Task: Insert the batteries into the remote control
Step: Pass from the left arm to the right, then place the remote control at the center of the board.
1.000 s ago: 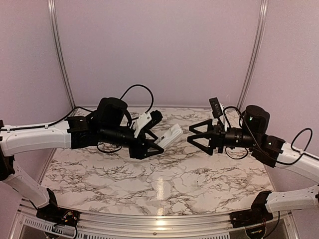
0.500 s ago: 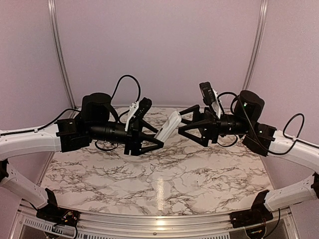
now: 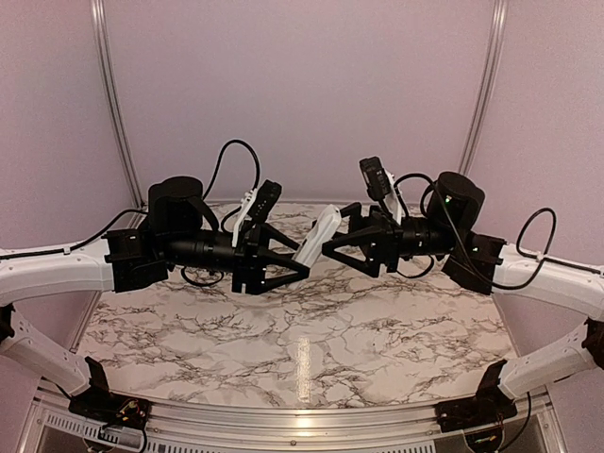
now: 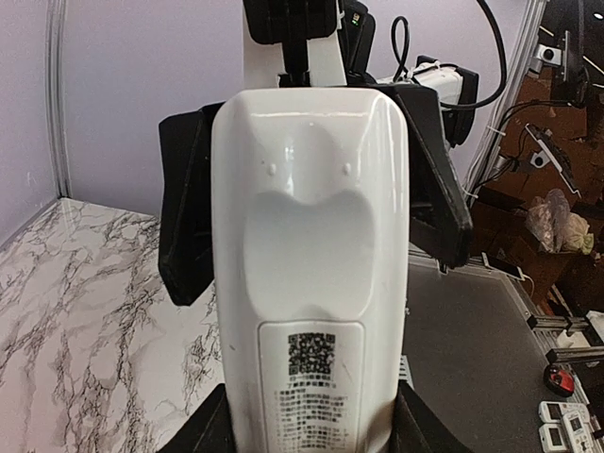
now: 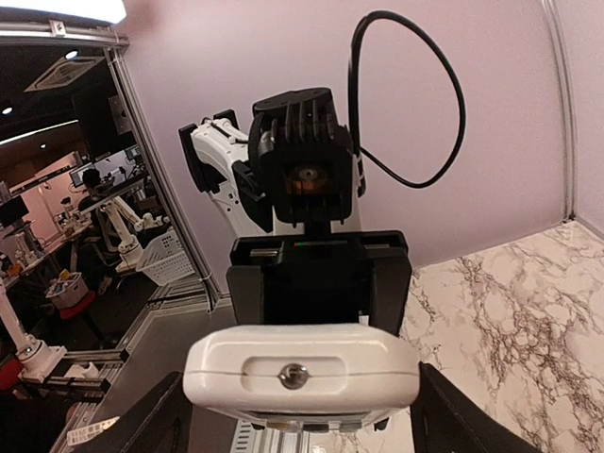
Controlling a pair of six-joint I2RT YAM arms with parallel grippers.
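Setting: marbled table [image 3: 311, 349], lilac walls.
Remote [image 3: 318, 236]: held in the air above the table's middle.
Left gripper [image 3: 294, 262]: clamped on the remote's lower end.
Right gripper [image 3: 335, 233]: jaws apart, straddling the free end.
Batteries: none in view.
Tip: centre the jaws and close squarely.

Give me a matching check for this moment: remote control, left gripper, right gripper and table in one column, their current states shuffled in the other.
Things:
1. remote control
2. left gripper
3. right gripper
4. table

States:
A. open, jaws either side of the remote control's free end
B. white, raised in the air between the arms
C. marble-patterned, below both arms
D. shut on the remote control

Pairs: 1-B, 2-D, 3-A, 4-C
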